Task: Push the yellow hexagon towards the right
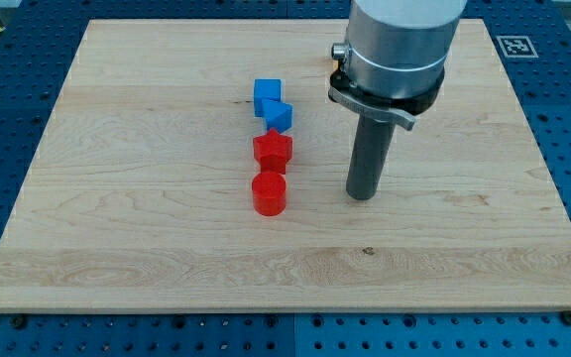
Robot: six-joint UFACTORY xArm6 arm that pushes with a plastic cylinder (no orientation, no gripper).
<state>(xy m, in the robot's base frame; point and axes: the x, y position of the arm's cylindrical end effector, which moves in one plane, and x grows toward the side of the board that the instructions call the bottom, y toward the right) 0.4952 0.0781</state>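
Note:
Only a sliver of the yellow hexagon shows at the left edge of the arm, near the board's top; the rest is hidden behind the arm. My tip (363, 195) rests on the wooden board (147, 248) right of centre. To its left stands a column of blocks: a blue cube (267, 94) at the top, a blue block (279, 116) touching it below, a red star-like block (273, 151), and a red cylinder (269, 193) at the bottom. My tip is level with the red cylinder, well apart from it on the right.
The arm's grey body (397, 50) covers part of the board's top right. A fiducial marker (513, 45) sits at the board's top right corner. Blue perforated table surrounds the board.

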